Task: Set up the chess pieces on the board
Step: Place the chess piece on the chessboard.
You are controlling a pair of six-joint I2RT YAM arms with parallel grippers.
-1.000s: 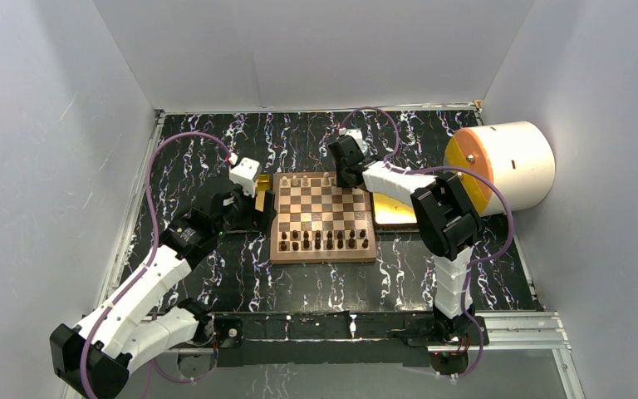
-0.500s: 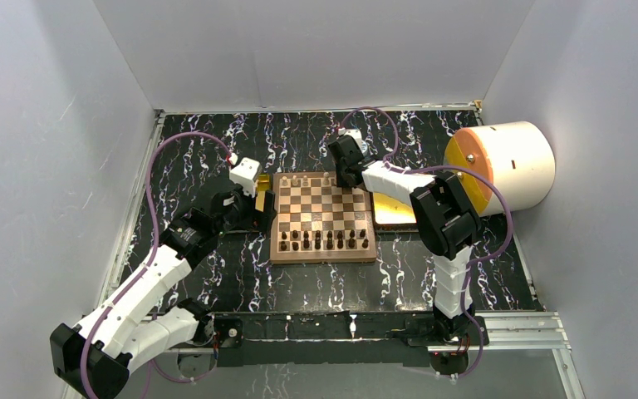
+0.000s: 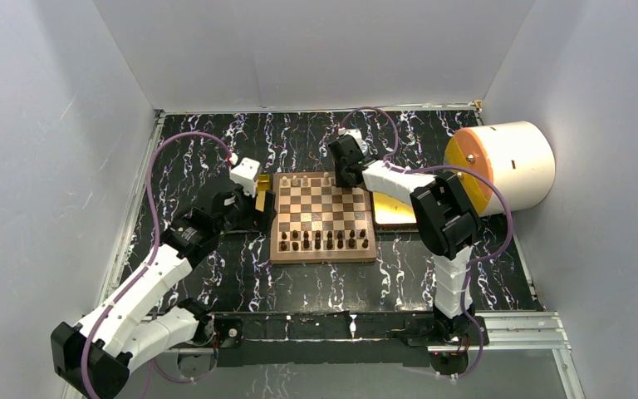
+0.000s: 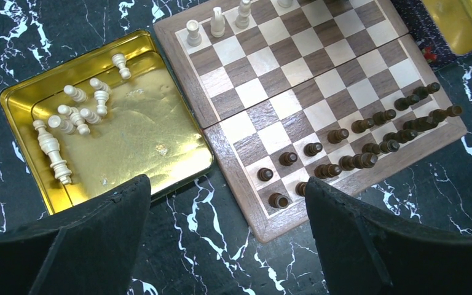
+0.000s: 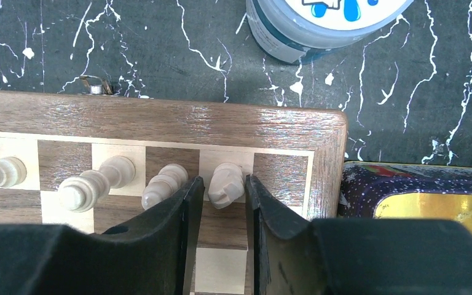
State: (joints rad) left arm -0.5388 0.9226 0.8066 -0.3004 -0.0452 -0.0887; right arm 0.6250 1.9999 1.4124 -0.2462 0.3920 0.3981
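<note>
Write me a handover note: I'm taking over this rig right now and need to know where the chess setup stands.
Left gripper: open, empty, hovering over the gold tray left of the board.
Right gripper: straddles a cream piece standing on the far row, one square from the right corner; I cannot tell whether it is gripping.
Done: dark pieces stand in their two near rows; the cream back row is partly set.
Left: the loose cream pieces lying in the tray; cream's second row shows no pieces yet.
</note>
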